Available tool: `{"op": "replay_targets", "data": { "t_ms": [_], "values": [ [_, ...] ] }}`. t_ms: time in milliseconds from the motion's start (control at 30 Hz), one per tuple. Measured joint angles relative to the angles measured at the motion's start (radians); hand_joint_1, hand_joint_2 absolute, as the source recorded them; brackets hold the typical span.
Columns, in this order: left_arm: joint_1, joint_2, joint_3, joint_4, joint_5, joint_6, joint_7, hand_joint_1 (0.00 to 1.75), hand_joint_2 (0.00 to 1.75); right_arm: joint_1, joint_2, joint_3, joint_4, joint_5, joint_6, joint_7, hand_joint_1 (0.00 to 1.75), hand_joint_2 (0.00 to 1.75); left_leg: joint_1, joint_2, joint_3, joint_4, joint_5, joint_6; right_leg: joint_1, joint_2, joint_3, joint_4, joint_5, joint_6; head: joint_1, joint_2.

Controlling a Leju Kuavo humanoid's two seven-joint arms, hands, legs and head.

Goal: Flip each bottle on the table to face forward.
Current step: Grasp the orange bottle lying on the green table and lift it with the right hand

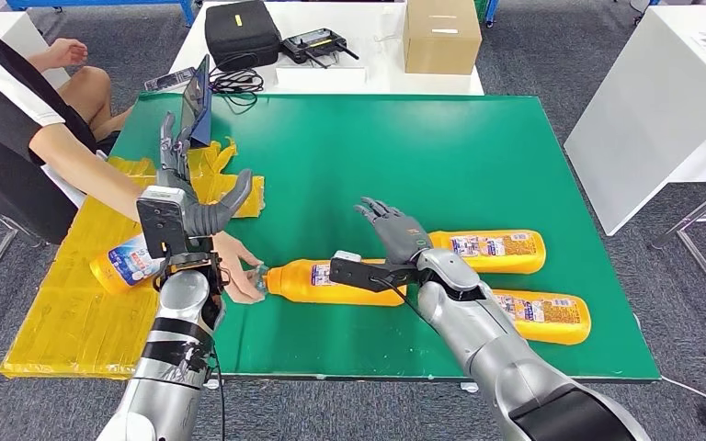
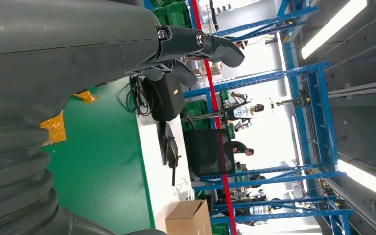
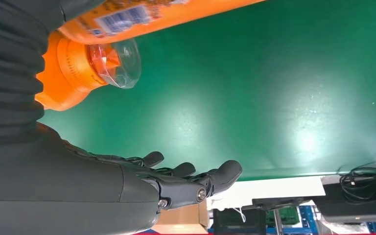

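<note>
**Bottles lying flat, both robot hands free**

Three orange bottles lie on their sides on the green surface (image 1: 478, 129). One bottle (image 1: 331, 282) is in the middle near the front, its cap pointing left. A person's hand (image 1: 236, 268) touches that cap end. A second bottle (image 1: 489, 251) lies just right of it, a bit farther back. A third bottle (image 1: 538, 317) lies near the right front edge. A fourth bottle (image 1: 126, 264) lies on the yellow sheet (image 1: 55, 312) to the left, partly hidden by the left arm.

The right robot hand (image 1: 393, 230) hovers over the middle bottle, fingers spread, holding nothing. The left robot hand (image 1: 193, 197) is raised at the left, fingers apart, holding nothing.

A cardboard box (image 1: 441, 35) and a black bag (image 1: 241, 32) sit on the far white table.
</note>
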Motion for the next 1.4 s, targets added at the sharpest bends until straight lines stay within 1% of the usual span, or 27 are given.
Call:
{"op": "replay_targets", "data": {
  "t_ms": [133, 300, 433, 800, 1400],
  "values": [
    [-0.001, 0.0, -0.007, 0.006, 0.0, -0.001, -0.001, 0.0, 1.75, -0.006, 0.004, 0.0, 0.012, 0.0, 0.017, 0.006, 0.0, 1.75, 0.0, 0.0, 0.0, 0.0, 0.0, 0.0, 0.0, 0.0, 0.0, 0.0, 0.0, 0.0, 0.0, 0.0],
    [0.0, 0.0, -0.024, 0.018, 0.0, -0.001, -0.005, 0.0, 1.75, -0.008, 0.011, 0.0, 0.03, 0.001, 0.018, 0.015, 0.0, 1.75, 0.0, 0.0, 0.0, 0.0, 0.0, 0.0, 0.0, 0.0, 0.0, 0.0, 0.0, 0.0, 0.0, 0.0],
    [-0.014, -0.001, -0.03, 0.035, 0.004, 0.004, -0.006, 0.0, 1.75, -0.024, 0.021, 0.0, 0.049, 0.002, 0.048, 0.016, 0.0, 1.75, 0.0, 0.001, 0.0, 0.0, 0.0, 0.0, 0.0, 0.0, 0.0, 0.0, 0.0, 0.0, 0.0, 0.0],
    [-0.044, -0.008, -0.052, 0.088, 0.005, 0.026, -0.013, 0.0, 1.75, -0.031, 0.066, 0.003, 0.096, -0.015, 0.107, -0.017, 0.0, 1.75, 0.0, 0.0, 0.0, 0.0, 0.0, 0.0, 0.0, 0.0, 0.0, 0.0, 0.0, 0.0, 0.0, 0.0],
    [-0.065, -0.008, -0.054, 0.146, 0.024, 0.037, -0.022, 0.0, 1.75, -0.031, 0.089, 0.018, 0.131, -0.017, 0.151, -0.035, 0.0, 1.75, 0.0, 0.0, 0.0, 0.0, 0.0, 0.0, 0.0, 0.0, 0.0, 0.0, 0.0, 0.0, 0.0, 0.0]
  ]
}}
